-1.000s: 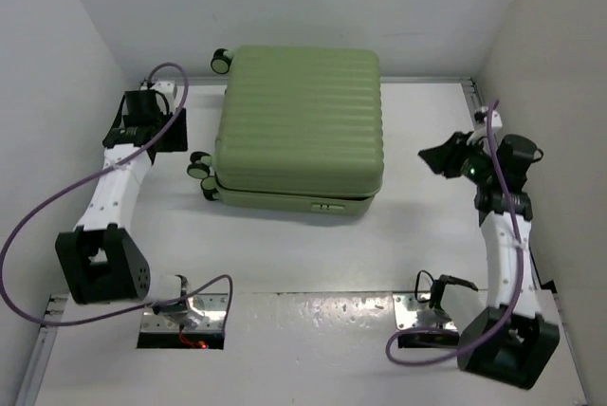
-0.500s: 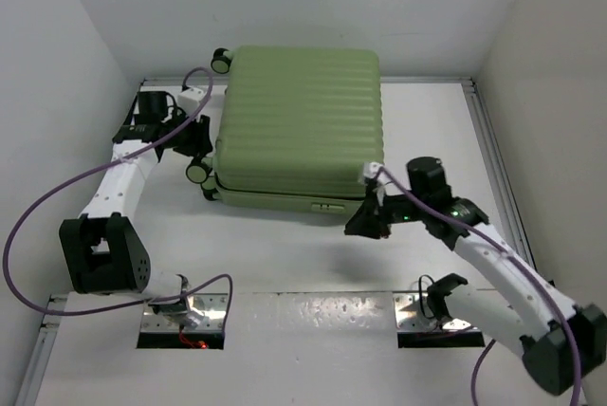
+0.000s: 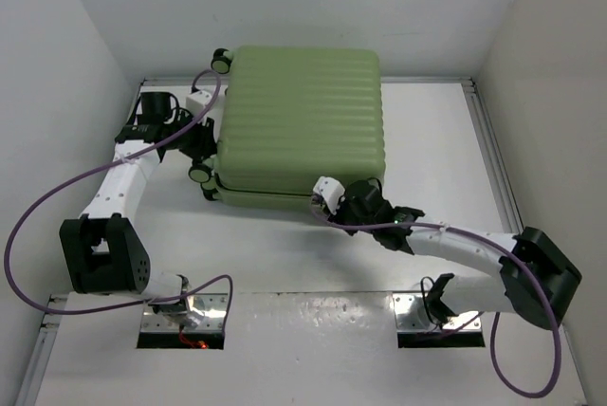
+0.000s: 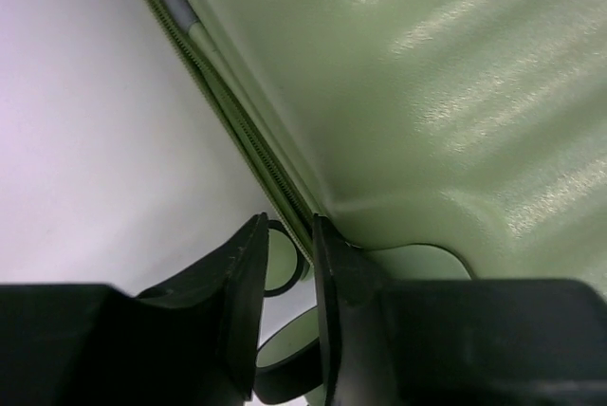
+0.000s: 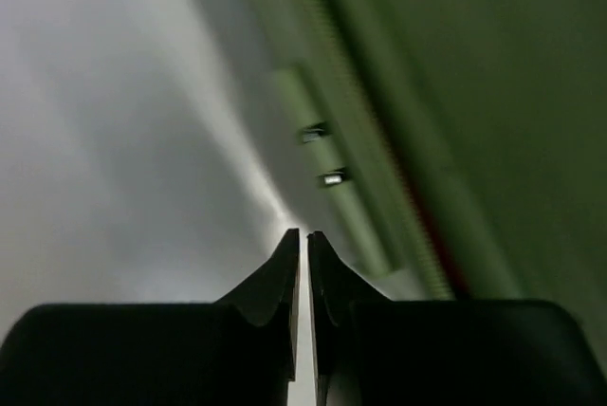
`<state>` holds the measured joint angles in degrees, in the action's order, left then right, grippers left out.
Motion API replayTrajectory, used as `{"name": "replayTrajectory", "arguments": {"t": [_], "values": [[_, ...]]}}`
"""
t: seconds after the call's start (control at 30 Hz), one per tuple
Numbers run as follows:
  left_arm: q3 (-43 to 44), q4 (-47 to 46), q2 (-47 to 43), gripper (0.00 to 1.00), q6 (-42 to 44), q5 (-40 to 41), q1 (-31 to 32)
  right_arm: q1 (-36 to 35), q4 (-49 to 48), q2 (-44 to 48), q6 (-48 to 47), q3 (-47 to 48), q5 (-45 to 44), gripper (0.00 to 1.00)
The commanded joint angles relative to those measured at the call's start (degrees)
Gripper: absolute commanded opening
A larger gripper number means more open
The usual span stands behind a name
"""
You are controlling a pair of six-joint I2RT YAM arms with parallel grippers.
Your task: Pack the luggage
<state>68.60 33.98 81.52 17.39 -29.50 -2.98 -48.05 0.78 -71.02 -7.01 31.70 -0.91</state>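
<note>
Top external view, near edge: the right arm is seen stretched low and leftward over the white surface [image 3: 427,140]. The right hand [image 3: 325,200] is set against the near side of the suitcase [image 3: 303,112], at its seam. In the right wrist view its fingers are pressed together to a hairline slit, with nothing pinched. A pale tab [image 5: 318,155] with two small metal bits is seen blurred just ahead.

Farther back, the left hand [image 3: 203,143] is placed at the suitcase's left side, just beyond the nearer wheel [image 3: 199,172]. In the left wrist view its fingers are held a narrow gap apart, with the zip seam [image 4: 237,121] running down to them. A grip on anything cannot be told.

The suitcase is noted closed, lying flat with its ribbed shell up, at the far middle of the surface.
</note>
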Motion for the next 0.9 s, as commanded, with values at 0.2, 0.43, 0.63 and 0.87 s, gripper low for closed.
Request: {"name": "replayTrajectory", "arguments": {"t": [0.2, 0.43, 0.63, 0.87], "values": [[-3.2, 10.4, -1.2, 0.27, 3.7, -12.3, 1.1, 13.2, -16.8, -6.5, 13.1, 2.9, -23.4, 0.0], [-5.8, 11.6, -1.2, 0.18, 3.7, -16.9, 5.1, 24.7, -18.9, -9.9, 17.3, 9.2, -21.9, 0.0], [-8.7, 5.1, -2.2, 0.17, -2.1, -19.6, 14.0, 33.9, -21.3, -14.7, 19.6, 17.8, -14.1, 0.03], [-8.0, -11.9, -1.5, 0.16, -16.4, -17.7, 27.3, 40.0, -20.3, -9.4, 26.1, 20.3, 12.6, 0.29]]}}
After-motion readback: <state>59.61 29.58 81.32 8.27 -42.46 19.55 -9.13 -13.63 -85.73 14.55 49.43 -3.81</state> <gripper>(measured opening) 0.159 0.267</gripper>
